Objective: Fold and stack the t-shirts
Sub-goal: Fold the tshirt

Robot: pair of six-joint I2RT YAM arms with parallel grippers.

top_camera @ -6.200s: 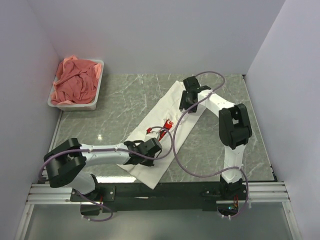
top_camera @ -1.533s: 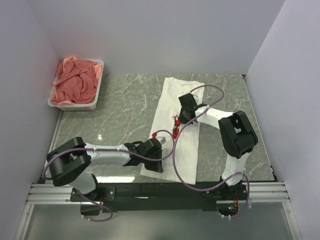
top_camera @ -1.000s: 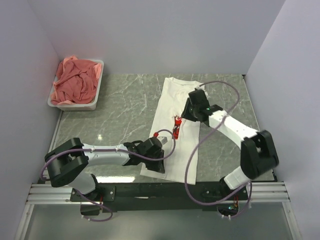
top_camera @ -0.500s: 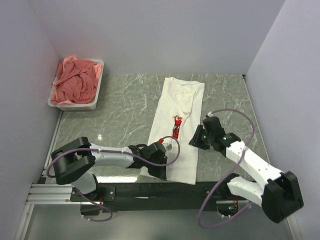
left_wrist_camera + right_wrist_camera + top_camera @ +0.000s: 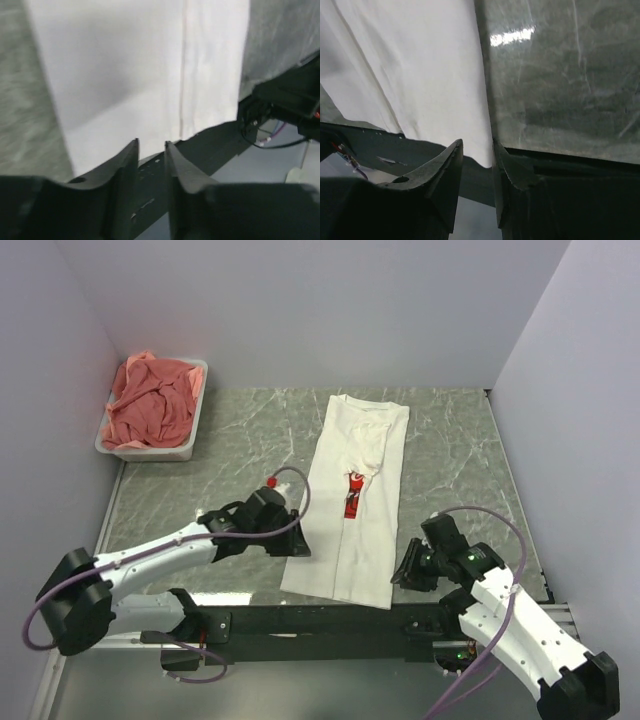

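Note:
The white t-shirt (image 5: 352,530) lies flat as a long narrow strip from the table's far middle to its front edge, with a sliver of red print (image 5: 352,496) showing along the centre fold. My left gripper (image 5: 298,545) is at the shirt's left edge near the front, with its jaws slightly apart and empty; the left wrist view shows it (image 5: 150,146) over the shirt's hem (image 5: 150,100). My right gripper (image 5: 399,575) is at the shirt's near right corner, with its jaws slightly apart and empty (image 5: 477,149). The salmon-pink t-shirts (image 5: 152,402) are heaped in the tub.
A white plastic tub (image 5: 150,453) stands at the far left corner against the left wall. White walls close off three sides. The black frame rail (image 5: 330,620) runs along the table's front edge, just below the shirt's hem.
The right arm has drawn back from the shirt's middle to its near right corner. The left gripper has risen at the shirt's left edge near the front. The shirt now lies straight.

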